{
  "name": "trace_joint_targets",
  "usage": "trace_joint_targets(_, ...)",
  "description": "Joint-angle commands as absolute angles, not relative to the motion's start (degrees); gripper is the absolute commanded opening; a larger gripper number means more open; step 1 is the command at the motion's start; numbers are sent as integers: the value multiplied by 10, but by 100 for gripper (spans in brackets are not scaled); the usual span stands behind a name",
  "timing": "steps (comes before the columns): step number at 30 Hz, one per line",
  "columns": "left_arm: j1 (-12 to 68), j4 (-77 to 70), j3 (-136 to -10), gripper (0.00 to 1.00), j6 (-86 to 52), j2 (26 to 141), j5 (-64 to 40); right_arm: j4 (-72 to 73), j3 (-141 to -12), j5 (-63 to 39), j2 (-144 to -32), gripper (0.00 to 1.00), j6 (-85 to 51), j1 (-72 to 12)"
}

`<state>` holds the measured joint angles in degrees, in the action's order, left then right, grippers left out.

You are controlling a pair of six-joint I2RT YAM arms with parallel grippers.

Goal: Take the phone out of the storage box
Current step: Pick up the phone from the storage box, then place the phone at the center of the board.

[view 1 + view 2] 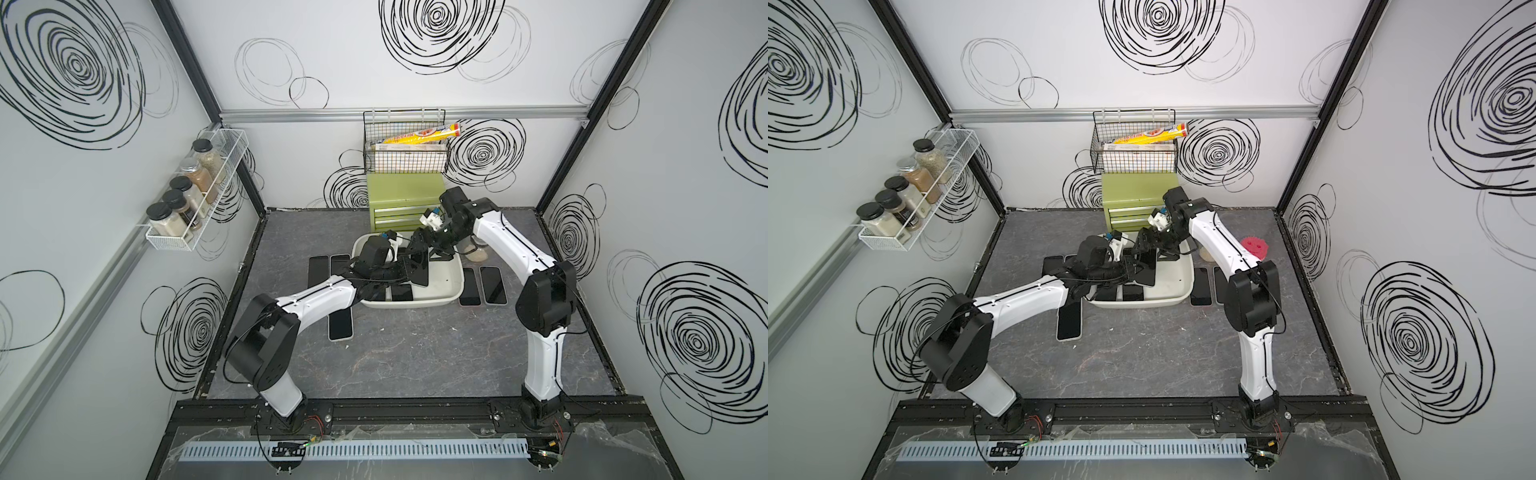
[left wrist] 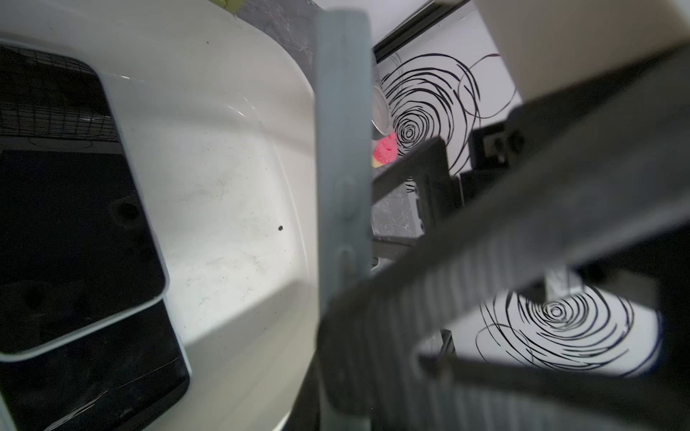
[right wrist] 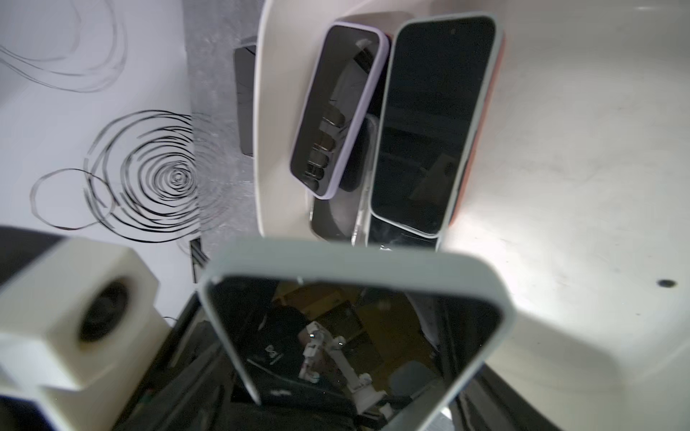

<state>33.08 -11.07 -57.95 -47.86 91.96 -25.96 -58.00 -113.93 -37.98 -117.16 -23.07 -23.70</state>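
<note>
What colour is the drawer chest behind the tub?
Drawer chest: olive green, clearest in both top views.

Green drawer chest at the tabletop's back; black wire basket directly above it; pink sponge on the tabletop's right side.

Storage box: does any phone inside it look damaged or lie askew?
Yes. In the storage box, the lower phone of a stack shows crack-like lines across its screen. The lilac-cased phone lies tilted over another phone, not flat. A grey-cased phone stands upright, gripped by the left claw.
</note>
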Motion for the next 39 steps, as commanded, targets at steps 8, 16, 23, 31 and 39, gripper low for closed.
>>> trace_joint_targets(8, 334, -69, -437, 4, -476, 707, -256, -522, -1259, -491, -1211, 100, -293, -188)
trace_joint_targets(16, 338, 227, -380, 3, -582, 459, -110, -518, -1194, -493, -1186, 100, -260, -187)
trace_joint_targets(23, 353, 396, -333, 3, -691, 329, -76, -509, -1140, -497, -1163, 100, -239, -187)
trace_joint_targets(31, 436, 288, -291, 2, -718, 432, -54, -518, -1129, -486, -1155, 100, -225, -188)
trace_joint_targets(39, 456, 111, -271, 3, -653, 549, -41, -528, -1119, -468, -1145, 100, -212, -187)
